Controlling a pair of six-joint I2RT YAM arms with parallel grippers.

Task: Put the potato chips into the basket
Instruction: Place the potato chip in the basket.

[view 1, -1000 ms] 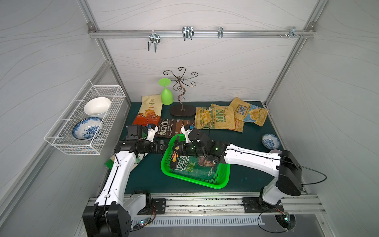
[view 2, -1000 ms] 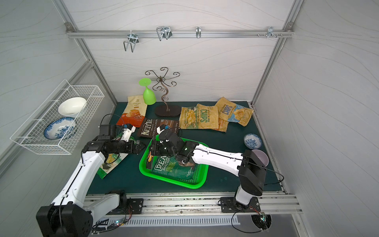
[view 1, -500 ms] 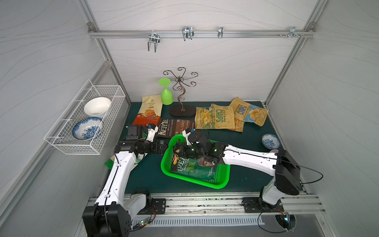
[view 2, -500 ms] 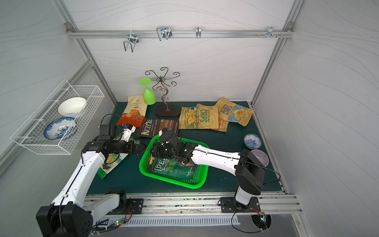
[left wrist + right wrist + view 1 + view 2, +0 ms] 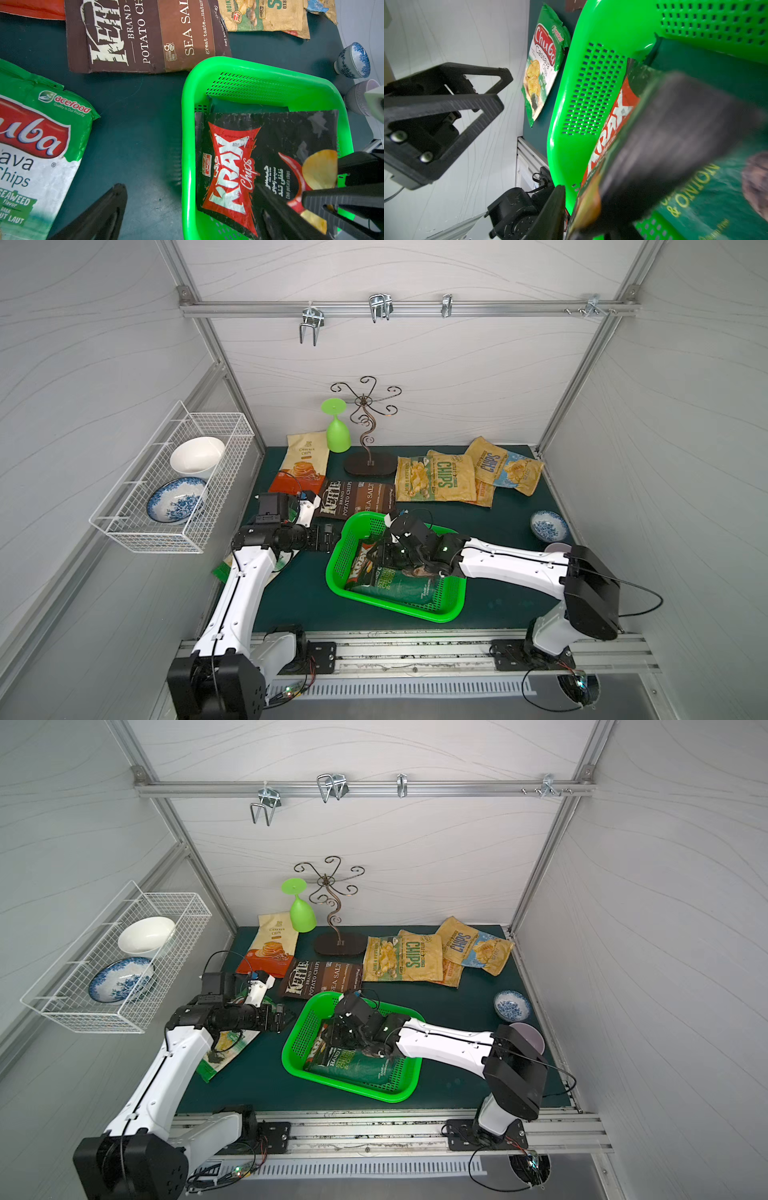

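The green basket (image 5: 399,606) (image 5: 187,124) holds a dark green bag (image 5: 401,587) with the black-red Krax bag (image 5: 360,565) (image 5: 239,166) lying over its left end. My right gripper (image 5: 381,556) hangs over the Krax bag with its jaws parted; in the right wrist view the bag (image 5: 618,112) is blurred and stands off the one finger (image 5: 550,207) that shows. My left gripper (image 5: 328,537) (image 5: 187,218) is open and straddles the basket's left rim. The Kettle bag (image 5: 357,499), tan CHIPS bags (image 5: 440,481), a cream-orange bag (image 5: 303,462) and a white-green bag (image 5: 37,155) lie on the mat.
A white wire rack (image 5: 124,526) with two bowls hangs on the left wall. A green glass (image 5: 336,435) and a metal stand (image 5: 368,464) are at the back. A small blue bowl (image 5: 548,526) and a lilac cup (image 5: 557,548) sit at the right.
My right gripper has come down into the basket with the Krax bag and its jaws have parted, and the bag now lies over the green one. The left arm has stayed put.
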